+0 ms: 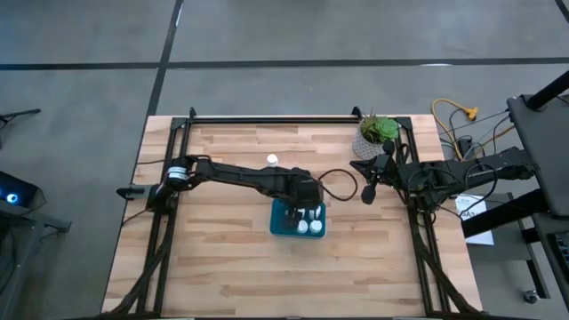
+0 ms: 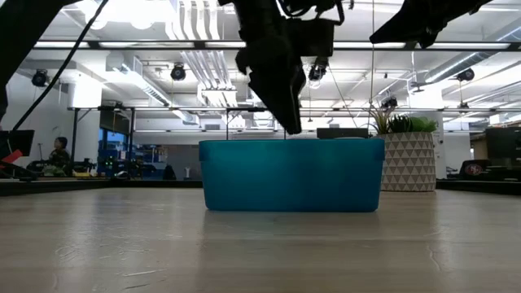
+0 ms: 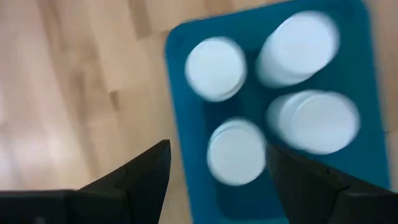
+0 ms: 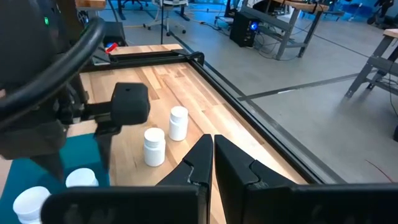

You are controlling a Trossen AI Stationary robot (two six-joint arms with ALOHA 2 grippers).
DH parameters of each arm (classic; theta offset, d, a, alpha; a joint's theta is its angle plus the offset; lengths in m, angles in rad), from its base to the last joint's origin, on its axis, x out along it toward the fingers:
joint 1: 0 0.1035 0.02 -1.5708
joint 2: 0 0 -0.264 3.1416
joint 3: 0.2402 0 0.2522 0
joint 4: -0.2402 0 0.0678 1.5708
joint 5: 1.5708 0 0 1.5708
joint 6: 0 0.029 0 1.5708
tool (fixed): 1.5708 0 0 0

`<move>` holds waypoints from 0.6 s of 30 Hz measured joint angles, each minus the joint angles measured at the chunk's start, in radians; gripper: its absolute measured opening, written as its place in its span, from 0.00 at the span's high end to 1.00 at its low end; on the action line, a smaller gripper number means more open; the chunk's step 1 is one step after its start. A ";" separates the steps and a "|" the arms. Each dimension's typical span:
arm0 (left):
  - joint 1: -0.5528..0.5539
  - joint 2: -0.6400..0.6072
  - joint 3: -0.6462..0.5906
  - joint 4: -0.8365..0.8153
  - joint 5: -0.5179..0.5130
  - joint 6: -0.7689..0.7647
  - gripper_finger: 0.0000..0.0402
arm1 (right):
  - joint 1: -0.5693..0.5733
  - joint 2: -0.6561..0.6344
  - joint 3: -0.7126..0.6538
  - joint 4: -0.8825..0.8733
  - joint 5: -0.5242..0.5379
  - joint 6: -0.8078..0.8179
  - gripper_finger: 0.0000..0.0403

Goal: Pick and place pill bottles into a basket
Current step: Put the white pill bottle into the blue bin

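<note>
Overhead, the counter (image 1: 222,258) is a slab of pale butcher-block wood, its narrow planks running lengthwise inside a black metal frame. Near its middle sits the basket (image 1: 286,226), a smooth teal rectangular tray with rounded corners and low, slightly flared walls. The left gripper (image 1: 309,212) hangs directly over the basket with its matte dark fingers (image 3: 140,180) spread wide and nothing between them. Below it, the left wrist view shows four pill bottles (image 3: 216,67) standing upright inside the basket, their round white caps close together; the picture is blurred, so whether they touch cannot be told. In the right wrist view, two more bottles (image 4: 178,122), plain white cylinders with round caps, stand upright on the wood just beside each other, outside the basket on its far side. The right gripper (image 1: 369,191) waits above the counter's right side, fingers pressed together and empty, near a white faceted plant pot (image 1: 370,142) holding a green plant.
</note>
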 joint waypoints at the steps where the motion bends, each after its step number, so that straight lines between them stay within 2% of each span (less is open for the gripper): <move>1: 0.000 0.000 0.000 -0.010 -0.031 0.002 0.39 | 0.000 0.000 0.000 0.000 -0.001 0.000 0.98; 10: 0.007 -0.001 -0.012 -0.168 -0.228 0.064 0.39 | 0.000 0.000 -0.004 0.000 -0.003 0.000 0.98; 18: 0.030 -0.020 -0.012 -0.172 -0.254 0.157 0.39 | 0.000 0.000 -0.004 0.000 -0.019 0.004 0.98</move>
